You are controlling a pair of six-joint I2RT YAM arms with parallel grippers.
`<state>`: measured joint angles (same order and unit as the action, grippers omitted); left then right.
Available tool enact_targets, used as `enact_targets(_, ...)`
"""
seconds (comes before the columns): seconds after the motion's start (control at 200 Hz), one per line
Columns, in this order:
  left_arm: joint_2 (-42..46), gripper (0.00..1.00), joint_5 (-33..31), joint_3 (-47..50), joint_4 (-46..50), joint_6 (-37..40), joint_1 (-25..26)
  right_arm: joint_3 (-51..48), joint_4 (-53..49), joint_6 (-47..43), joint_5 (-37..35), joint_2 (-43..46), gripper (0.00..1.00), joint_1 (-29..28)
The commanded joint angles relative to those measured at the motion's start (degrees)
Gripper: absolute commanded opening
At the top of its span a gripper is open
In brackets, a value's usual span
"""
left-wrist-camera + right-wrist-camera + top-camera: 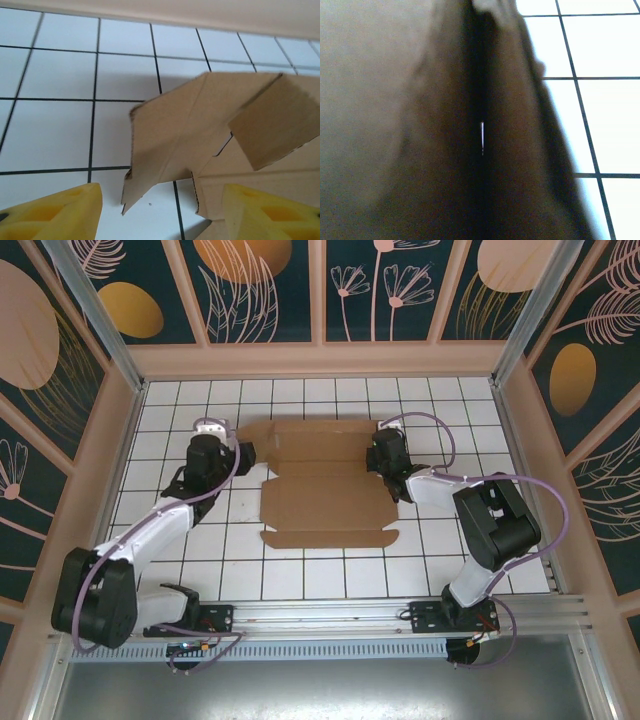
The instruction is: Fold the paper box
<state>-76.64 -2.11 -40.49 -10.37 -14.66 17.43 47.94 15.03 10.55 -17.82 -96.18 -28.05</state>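
The paper box (325, 502) is a brown die-cut cardboard sheet lying mid-table, its far part creased and partly raised. My left gripper (243, 454) is at the box's far left end. In the left wrist view a raised side flap (185, 130) stands between and just beyond the yellow fingers (55, 215), and the left gripper (161, 215) is open, gripping nothing. My right gripper (380, 455) sits at the box's far right end. In the right wrist view, dark blurred cardboard (420, 125) pressed close to the lens hides the fingers.
The white tiled table (330, 575) is bounded by wooden frame walls at the far side (320, 360) and at both sides. An aluminium rail (330, 615) with the arm bases runs along the near edge. Bare tiles (600, 125) lie to the right of the box.
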Motion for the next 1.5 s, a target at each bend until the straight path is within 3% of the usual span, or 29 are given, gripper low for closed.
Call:
enact_targets(0.0, -5.01, 0.64, 1.29, -4.41, 0.85, 10.79, -0.48, -1.45, -5.01, -0.06, 4.11, -0.04, 0.0, 0.1)
enact_targets(0.06, -6.83, 0.63, -1.09, -5.48, 0.07, 11.98, -0.96, -1.58, -4.83, -0.17, 4.23, 0.15, 0.0, 0.1)
enact_targets(0.33, -10.25, 0.59, -1.1, -5.46, -7.07, 12.37, -2.29, -2.41, -4.64, 0.0, 5.42, 1.26, 0.0, -0.07)
enact_targets(0.395, -10.28, 0.52, -0.59, -5.73, -7.35, 12.19, -2.31, -2.5, -4.55, 0.0, 5.42, 1.35, 0.0, -0.07)
enact_targets(0.601, -8.93, 0.13, 5.59, -5.65, -7.38, 8.43, -2.32, -2.12, -5.09, 0.08, 5.01, 0.75, 0.0, -0.51)
enact_targets(0.786, -7.66, 0.04, 7.27, -4.4, -8.02, 3.13, -2.23, -0.85, -6.31, 0.75, 3.68, -0.24, 0.0, -0.95)
enact_targets(0.951, -8.53, 0.13, 5.89, -3.94, -9.21, -1.05, -2.1, 0.19, -6.92, 1.4, 3.98, -0.74, 0.0, -1.19)
enact_targets(1.061, -9.78, 0.17, 8.54, -4.27, -10.4, -5.13, -1.84, 1.09, -7.72, 1.59, 3.83, -1.61, 0.0, -1.48)
enact_targets(1.261, -11.33, 0.36, 10.44, -3.66, -13.68, -12.77, -0.08, 2.6, -8.79, 2.11, 3.94, -3.14, 0.0, -1.65)
enact_targets(1.496, -13.63, 0.4, 10.37, -3.12, -18.23, -18.16, 1.71, 3.51, -8.7, 2.38, 4.12, -3.87, 0.0, -2.27)
